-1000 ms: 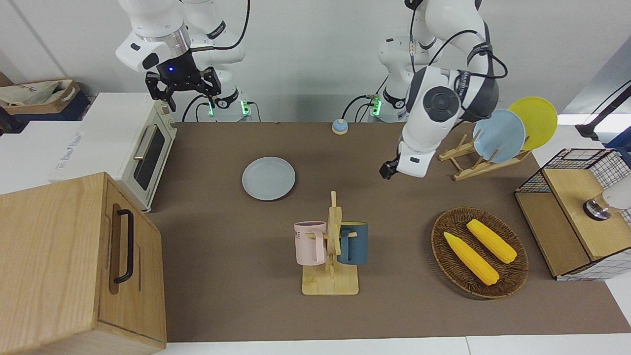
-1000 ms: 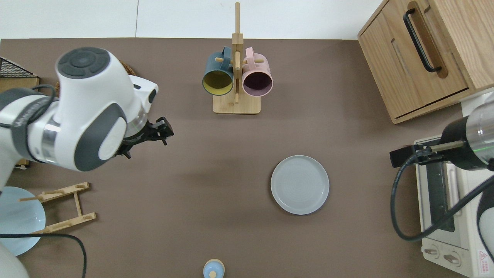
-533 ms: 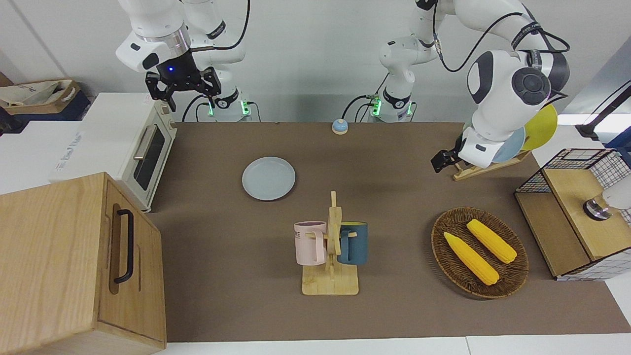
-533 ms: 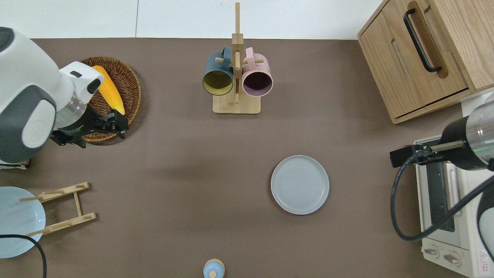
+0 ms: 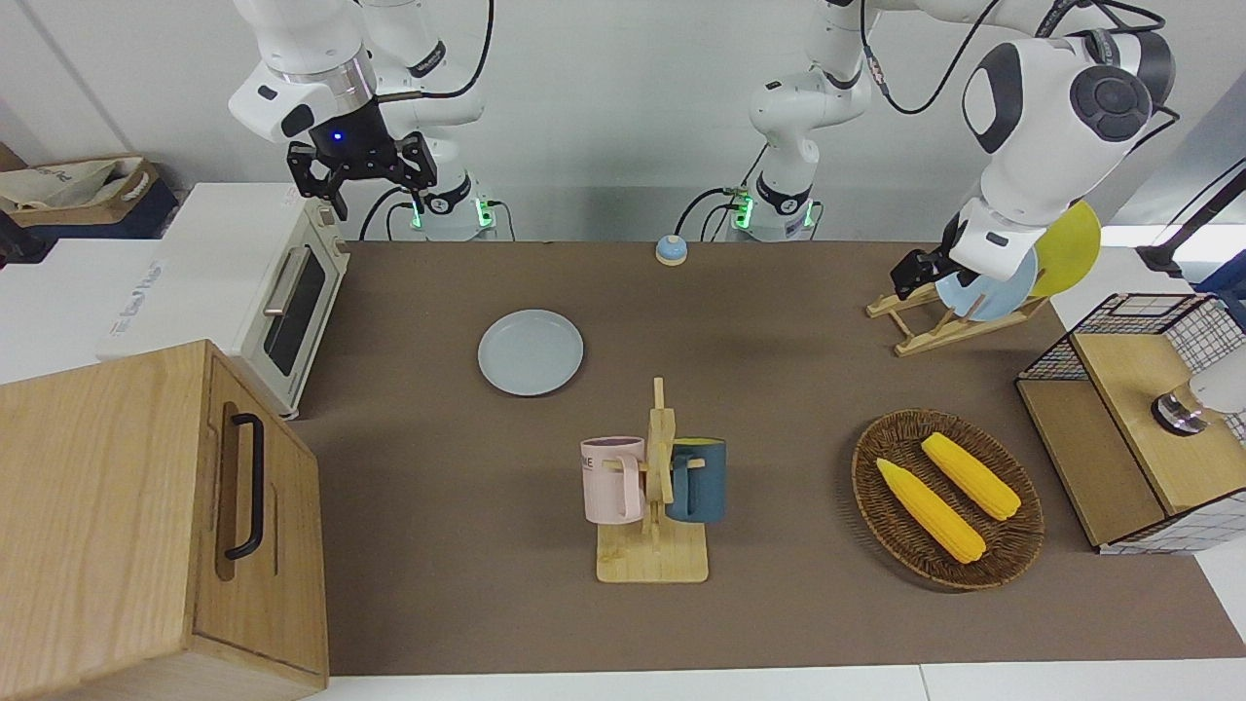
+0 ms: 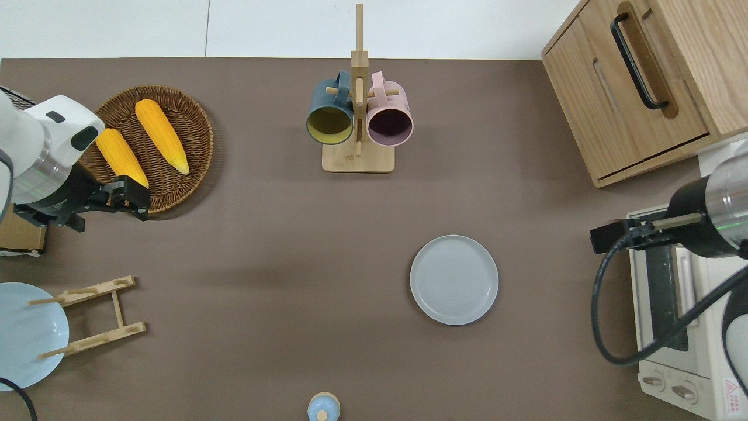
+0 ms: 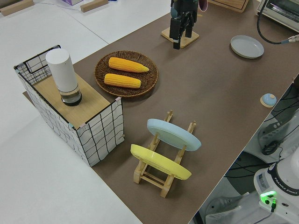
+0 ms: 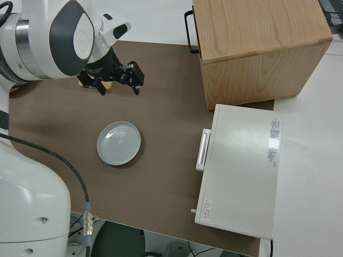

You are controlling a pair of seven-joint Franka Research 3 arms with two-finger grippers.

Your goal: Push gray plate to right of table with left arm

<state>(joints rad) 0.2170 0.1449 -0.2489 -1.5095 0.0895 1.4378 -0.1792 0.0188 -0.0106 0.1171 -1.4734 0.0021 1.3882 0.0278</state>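
The round pale gray plate with a raised rim lies flat on the dark brown mat of the table, toward the right arm's end, more than a plate's width short of the white toaster oven and nearer to the robots than the wooden mug rack with a pink and a teal mug. The white left arm's small black gripper hangs over the rim of the round wicker basket holding two yellow corn cobs, at the left arm's end of the table, well apart from the plate; its fingers are open. So the plate lies across the table from the tool, toward the right arm's end and somewhat nearer to the robots; the right arm is closer to it but is parked, its gripper with fingers spread. The plate is round, so there is no long axis to line up. Judged from its spot, the plate already sits well toward the right arm's end, so the push looks largely done. Open mat between gripper and plate is bare, with the mug rack to the farther side and a small blue bell near the robots' edge. More than a plate's width is left between plate and oven; the wooden cabinet with a black handle stands farther out, only a long shove risks hitting the oven
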